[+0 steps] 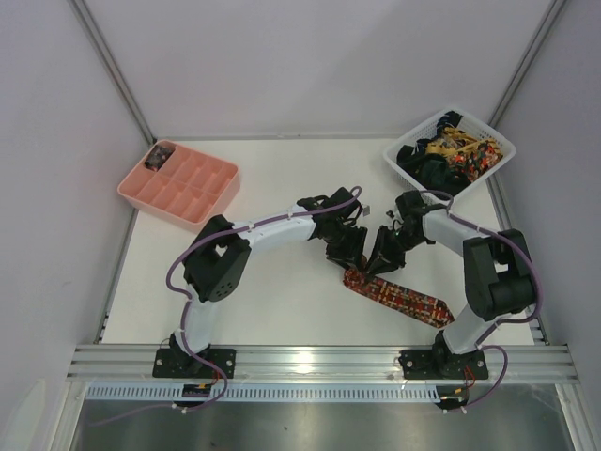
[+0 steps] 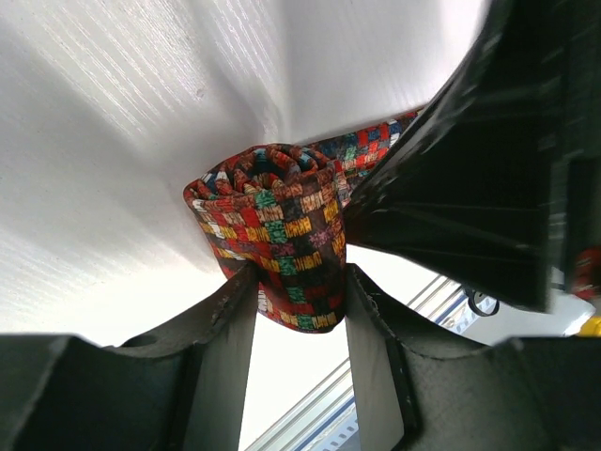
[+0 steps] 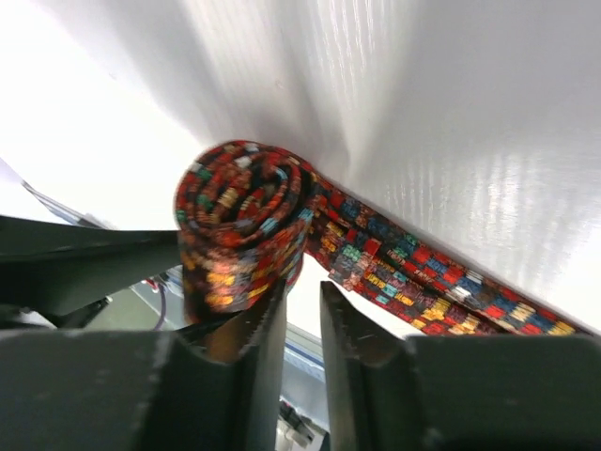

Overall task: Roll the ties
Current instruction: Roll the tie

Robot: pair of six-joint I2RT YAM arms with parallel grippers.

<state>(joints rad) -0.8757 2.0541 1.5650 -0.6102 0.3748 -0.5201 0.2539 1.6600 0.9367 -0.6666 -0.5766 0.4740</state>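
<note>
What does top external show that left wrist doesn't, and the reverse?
Top external only: the pink tray, the white basket holding more ties, and the full unrolled length of the tie on the table.
Left wrist only: the left pincer partly open around the tie's rolled end, with the coils visible up close.
Both: the patterned tie, the right pincer beside the roll, and the white table.

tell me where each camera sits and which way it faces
top external: high behind the robot, looking down at the table; left arm and right arm show
left wrist: on the left arm, facing the table; the left gripper is partly open around the rolled tie
right wrist: on the right arm, facing the roll's spiral end; the right gripper shows at bottom
shared: both wrist views show that roll
</note>
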